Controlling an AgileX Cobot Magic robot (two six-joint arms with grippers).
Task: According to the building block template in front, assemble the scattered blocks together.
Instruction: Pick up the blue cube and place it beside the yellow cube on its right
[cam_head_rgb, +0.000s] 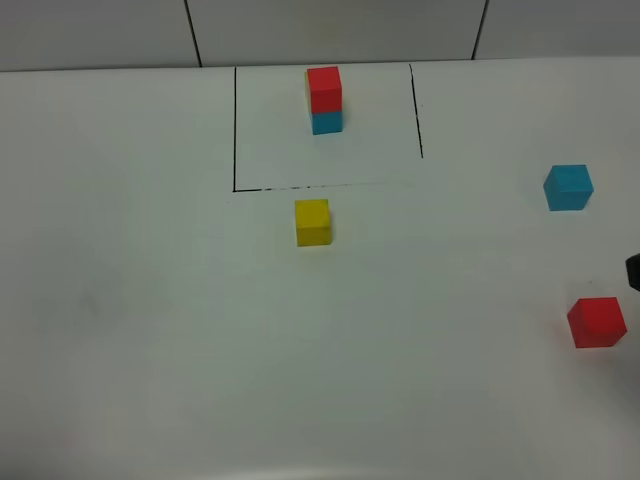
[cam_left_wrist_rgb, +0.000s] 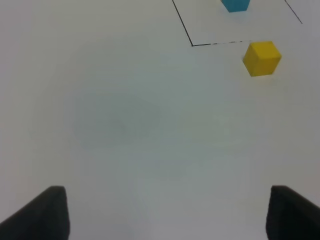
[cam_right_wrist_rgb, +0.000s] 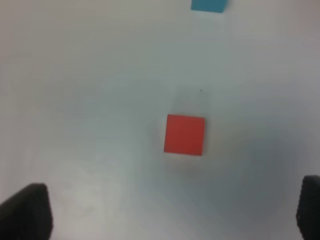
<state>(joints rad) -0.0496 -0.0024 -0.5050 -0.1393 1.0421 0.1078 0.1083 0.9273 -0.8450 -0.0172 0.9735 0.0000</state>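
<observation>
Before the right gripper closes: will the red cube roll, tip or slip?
Red cube sits flat on one face, so it likely won't roll or tip. Flat parallel sides should pinch squarely. Matte surface probably isn't slippery.

Robot test bench, lab-like setting.
A plain white worktop (cam_head_rgb: 140, 330) bears a drawn black outline (cam_head_rgb: 235, 130), with pale wall panels (cam_head_rgb: 330, 30) behind. A red cube (cam_right_wrist_rgb: 184, 134) lies ahead of the right jaws, a yellow cube (cam_left_wrist_rgb: 261, 58) far ahead of the left jaws.

surface: white table (cam_head_rgb: 150, 300) | behind: pale tiled wall (cam_head_rgb: 330, 30)
</observation>
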